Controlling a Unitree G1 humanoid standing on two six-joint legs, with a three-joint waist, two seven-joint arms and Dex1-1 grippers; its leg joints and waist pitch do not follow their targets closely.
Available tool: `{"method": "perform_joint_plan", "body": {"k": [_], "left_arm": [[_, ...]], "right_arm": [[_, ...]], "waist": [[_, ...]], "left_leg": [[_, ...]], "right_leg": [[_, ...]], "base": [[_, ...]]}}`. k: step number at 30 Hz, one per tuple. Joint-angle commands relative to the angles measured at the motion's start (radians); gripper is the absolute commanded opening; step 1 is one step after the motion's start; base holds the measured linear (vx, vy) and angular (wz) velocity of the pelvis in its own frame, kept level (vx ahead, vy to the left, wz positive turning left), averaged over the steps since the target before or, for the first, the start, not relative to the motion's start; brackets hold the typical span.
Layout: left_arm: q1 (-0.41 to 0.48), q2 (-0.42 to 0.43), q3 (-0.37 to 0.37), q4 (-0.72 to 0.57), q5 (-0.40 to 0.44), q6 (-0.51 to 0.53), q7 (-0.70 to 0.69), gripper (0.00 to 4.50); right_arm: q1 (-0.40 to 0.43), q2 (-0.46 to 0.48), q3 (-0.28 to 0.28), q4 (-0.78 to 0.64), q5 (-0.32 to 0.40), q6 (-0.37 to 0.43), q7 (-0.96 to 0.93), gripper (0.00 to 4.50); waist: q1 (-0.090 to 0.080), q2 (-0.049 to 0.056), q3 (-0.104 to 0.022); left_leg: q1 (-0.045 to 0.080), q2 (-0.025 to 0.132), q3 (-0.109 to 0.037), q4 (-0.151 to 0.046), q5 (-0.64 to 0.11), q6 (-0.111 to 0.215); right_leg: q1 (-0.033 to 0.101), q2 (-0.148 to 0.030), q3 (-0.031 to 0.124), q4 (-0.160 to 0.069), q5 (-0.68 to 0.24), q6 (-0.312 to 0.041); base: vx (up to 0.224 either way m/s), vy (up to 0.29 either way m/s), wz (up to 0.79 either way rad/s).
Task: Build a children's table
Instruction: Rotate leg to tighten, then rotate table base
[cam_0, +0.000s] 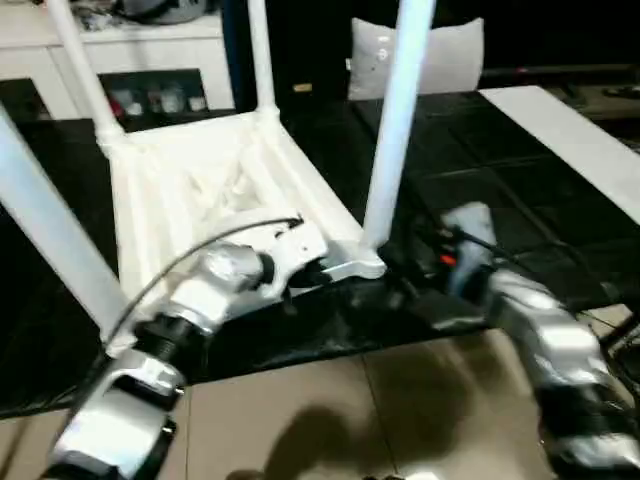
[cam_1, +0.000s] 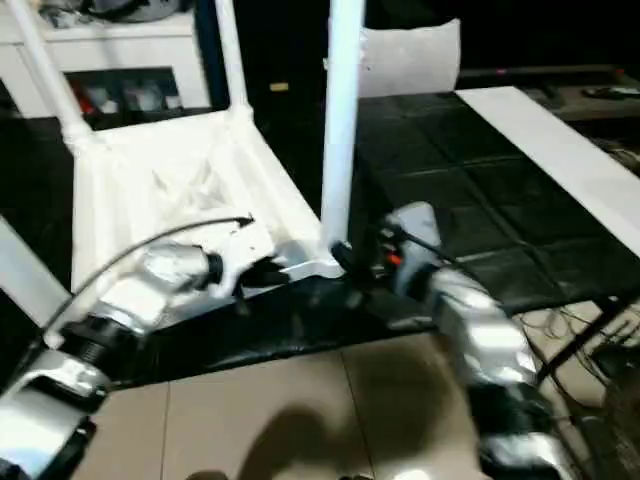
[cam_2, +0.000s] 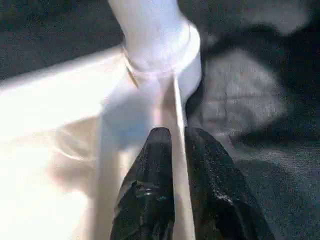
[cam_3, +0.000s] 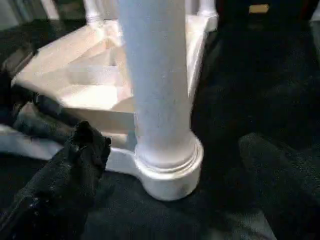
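The children's table lies upside down on a black mat, near the mat's front edge, ribbed underside up, legs pointing at the ceiling. Four legs look seated in the corner sockets. The near-right leg stands in its socket at the front right corner.

The left gripper pinches the thin upright rim of the tabletop just beside that socket, fingers nearly together with the rim between them. The right gripper is spread wide around the base of the same leg, one finger on each side, clamping nothing.

Likely handling: hollow white plastic, light, stiff but a bit springy, smooth and slippery. Legs are long tapered tubes, so they lever hard on the sockets; best held low by the collar. The rim is thin, fine for steadying, poor for lifting. The mat looks soft and matte. A grey pillow sits at the far edge.
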Motion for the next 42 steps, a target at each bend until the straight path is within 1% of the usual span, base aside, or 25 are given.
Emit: {"method": "perform_joint_plan", "body": {"k": [1,4,7,10,13,15,17,18,19,20,21,22,23,24,25,26,27,28,29,30,31,33,34,36,42], "left_arm": [[0.013,0.017,0.01,-0.023,-0.014,-0.024,-0.026,0.95],[0.048,0.014,0.05,-0.08,-0.072,-0.019,-0.044,1.24],[0.123,-0.041,0.175,-0.236,-0.186,0.064,0.064,1.42],[0.168,-0.086,0.244,-0.312,-0.211,0.132,0.192,1.77],[0.248,-0.138,0.302,-0.444,-0.225,0.245,0.312,1.99],[0.372,-0.19,0.341,-0.631,-0.236,0.326,0.396,2.12],[0.434,-0.205,0.337,-0.718,-0.209,0.338,0.436,2.27],[0.459,-0.213,0.332,-0.749,-0.188,0.336,0.457,2.34],[0.486,-0.222,0.323,-0.783,-0.155,0.363,0.494,2.46],[0.486,-0.222,0.323,-0.783,-0.155,0.363,0.494,2.55],[0.506,-0.219,0.303,-0.804,-0.102,0.395,0.524,2.61],[0.532,-0.24,0.31,-0.837,-0.102,0.45,0.583,2.66],[0.532,-0.24,0.31,-0.837,-0.102,0.45,0.583,2.76],[0.539,-0.241,0.313,-0.853,-0.106,0.459,0.595,2.97],[0.546,-0.242,0.316,-0.875,-0.114,0.475,0.605,2.97],[0.552,-0.237,0.318,-0.889,-0.115,0.483,0.608,3.03],[0.556,-0.232,0.317,-0.893,-0.113,0.483,0.606,3.08],[0.571,-0.217,0.312,-0.904,-0.105,0.485,0.601,3.15],[0.591,-0.213,0.313,-0.92,-0.115,0.468,0.591,3.35],[0.602,-0.218,0.318,-0.932,-0.134,0.452,0.58,3.35],[0.612,-0.222,0.323,-0.957,-0.161,0.458,0.563,3.5],[0.618,-0.195,0.312,-0.978,-0.171,0.482,0.535,3.67],[0.62,-0.177,0.31,-0.984,-0.167,0.496,0.53,3.74],[0.624,-0.166,0.315,-0.997,-0.18,0.514,0.519,3.84],[0.654,-0.105,0.301,-1.037,-0.246,0.532,0.426,4.26]], "right_arm": [[0.014,-0.019,-0.043,-0.056,0.029,0.009,0.013,4.5],[0.056,-0.023,-0.061,-0.11,0.025,-0.009,-0.019,4.5],[0.115,-0.001,-0.068,-0.238,0.046,0.097,-0.103,4.5],[0.134,0.032,-0.059,-0.308,0.044,0.122,-0.158,4.5],[0.175,0.063,-0.036,-0.393,0.04,0.157,-0.202,4.5],[0.212,0.101,-0.003,-0.462,0.011,0.188,-0.272,4.5],[0.22,0.114,0.018,-0.479,-0.007,0.202,-0.302,4.5],[0.22,0.117,0.031,-0.481,-0.017,0.2,-0.307,4.5],[0.22,0.116,0.052,-0.482,-0.033,0.195,-0.31,4.5],[0.22,0.116,0.052,-0.482,-0.033,0.195,-0.31,4.5],[0.222,0.115,0.07,-0.483,-0.047,0.188,-0.309,4.5],[0.227,0.11,0.094,-0.489,-0.061,0.172,-0.307,4.5],[0.227,0.11,0.094,-0.489,-0.061,0.172,-0.307,4.5],[0.231,0.116,0.092,-0.494,-0.05,0.18,-0.312,4.5],[0.235,0.123,0.088,-0.501,-0.04,0.19,-0.318,4.5],[0.237,0.125,0.086,-0.504,-0.037,0.188,-0.321,4.5],[0.237,0.124,0.087,-0.502,-0.039,0.183,-0.319,4.5],[0.238,0.118,0.09,-0.497,-0.045,0.168,-0.315,4.5],[0.241,0.113,0.093,-0.492,-0.054,0.15,-0.312,4.5],[0.241,0.112,0.091,-0.488,-0.056,0.145,-0.313,4.5],[0.237,0.114,0.085,-0.484,-0.053,0.143,-0.316,4.5],[0.221,0.115,0.082,-0.471,-0.046,0.136,-0.314,4.5],[0.21,0.115,0.083,-0.46,-0.042,0.133,-0.311,4.5],[0.201,0.11,0.088,-0.449,-0.049,0.119,-0.306,4.5],[0.165,0.11,0.096,-0.416,-0.066,0.105,-0.311,4.5]], "waist": [[0.002,-0.01,-0.066],[0.002,-0.012,-0.063],[0.002,-0.007,-0.071],[-0.004,-0.008,-0.069],[-0.004,-0.024,-0.062],[-0.01,-0.029,-0.065],[-0.02,-0.021,-0.063],[-0.018,-0.013,-0.064],[-0.038,-0.005,-0.062],[-0.039,0.009,-0.062],[-0.054,0.027,-0.051],[-0.069,0.032,-0.043],[-0.07,0.007,-0.036],[-0.051,-0.013,-0.031],[-0.021,-0.037,-0.025],[-0.004,-0.043,-0.029],[0.03,-0.052,-0.042],[0.04,-0.053,-0.045],[0.047,-0.042,-0.043],[0.04,-0.023,-0.044],[0.017,-0.005,-0.043],[-0.004,0.01,-0.051],[-0.013,0.011,-0.044],[-0.027,0.005,-0.035],[-0.054,0.0,-0.03]], "left_leg": [[-0.004,0.018,0.016,-0.081,-0.104,0.056],[0.007,0.018,0.02,-0.085,-0.127,0.053],[-0.002,0.03,0.015,-0.088,-0.083,0.051],[-0.009,0.027,0.017,-0.086,-0.094,0.053],[-0.009,0.021,0.023,-0.087,-0.103,0.058],[-0.017,0.03,0.021,-0.089,-0.089,0.048],[-0.002,0.022,0.028,-0.089,-0.128,0.058],[-0.059,0.029,-0.033,-0.118,-0.123,0.103],[-0.051,0.048,-0.067,-0.114,-0.164,0.123],[-0.04,0.068,-0.089,-0.119,-0.211,0.127],[-0.03,0.112,-0.141,-0.153,-0.323,0.154],[-0.015,0.138,-0.146,-0.164,-0.426,0.155],[-0.022,0.118,-0.133,-0.147,-0.431,0.158],[0.011,0.037,-0.034,-0.078,-0.396,0.087],[0.021,-0.008,0.009,-0.029,-0.215,0.067],[0.001,-0.005,0.013,-0.014,-0.125,0.078],[-0.022,-0.003,0.01,0.011,-0.042,0.108],[-0.03,0.004,0.004,0.013,-0.028,0.115],[-0.037,0.018,-0.014,-0.013,-0.018,0.125],[-0.021,0.033,-0.012,-0.065,0.002,0.14],[0.001,0.042,-0.005,-0.099,-0.078,0.142],[0.033,0.064,-0.01,-0.109,-0.252,0.076],[0.029,0.064,-0.012,-0.12,-0.349,0.029],[0.03,0.049,-0.008,-0.127,-0.467,0.004],[0.019,0.035,-0.012,-0.132,-0.47,0.016]], "right_leg": [[0.079,-0.076,0.036,-0.096,-0.468,-0.064],[0.075,-0.084,0.023,-0.113,-0.565,-0.035],[0.08,-0.081,0.024,-0.088,-0.414,-0.087],[0.084,-0.08,0.02,-0.087,-0.397,-0.101],[0.08,-0.08,0.015,-0.105,-0.504,-0.046],[0.088,-0.085,0.018,-0.092,-0.486,-0.049],[0.064,-0.07,0.015,-0.114,-0.534,-0.019],[0.117,-0.097,-0.04,-0.082,-0.461,-0.05],[0.107,-0.087,-0.065,-0.085,-0.383,-0.068],[0.106,-0.083,-0.074,-0.081,-0.35,-0.094],[0.101,-0.062,-0.076,-0.038,-0.279,-0.132],[0.094,-0.061,-0.049,-0.01,-0.255,-0.139],[0.099,-0.087,-0.025,-0.029,-0.252,-0.143],[0.073,-0.117,0.003,-0.12,-0.445,-0.136],[0.075,-0.171,0.01,-0.171,-0.825,-0.012],[0.092,-0.195,0.03,-0.176,-0.934,0.055],[0.101,-0.229,0.084,-0.171,-1.005,0.12],[0.105,-0.239,0.1,-0.165,-0.991,0.114],[0.115,-0.237,0.093,-0.145,-0.883,0.052],[0.11,-0.185,0.053,-0.129,-0.696,-0.049],[0.079,-0.101,0.005,-0.1,-0.552,-0.099],[0.066,-0.075,0.003,-0.084,-0.396,-0.118],[0.071,-0.069,0.01,-0.086,-0.337,-0.106],[0.078,-0.08,0.011,-0.096,-0.414,-0.079],[0.093,-0.099,-0.001,-0.135,-0.594,0.011]], "base": [[0.0,0.0,0.0],[0.0,0.0,0.0],[0.0,0.0,0.0],[0.0,0.0,0.0],[0.0,0.0,0.0],[0.0,0.0,0.0],[0.0,0.0,0.0],[-0.009,-0.025,0.32],[-0.009,-0.025,0.32],[0.005,-0.054,0.67],[0.009,-0.075,0.68],[0.009,-0.075,0.68],[0.023,-0.093,0.55],[0.058,-0.099,0.39],[0.058,-0.099,0.39],[0.032,-0.071,0.05],[0.0,0.0,0.0],[0.0,0.0,0.0],[0.0,0.0,0.0],[-0.019,0.075,-0.05],[-0.019,0.075,-0.05],[-0.018,0.085,0.11],[-0.02,0.08,0.15],[-0.033,0.068,0.07],[-0.005,0.01,0.0]]}}
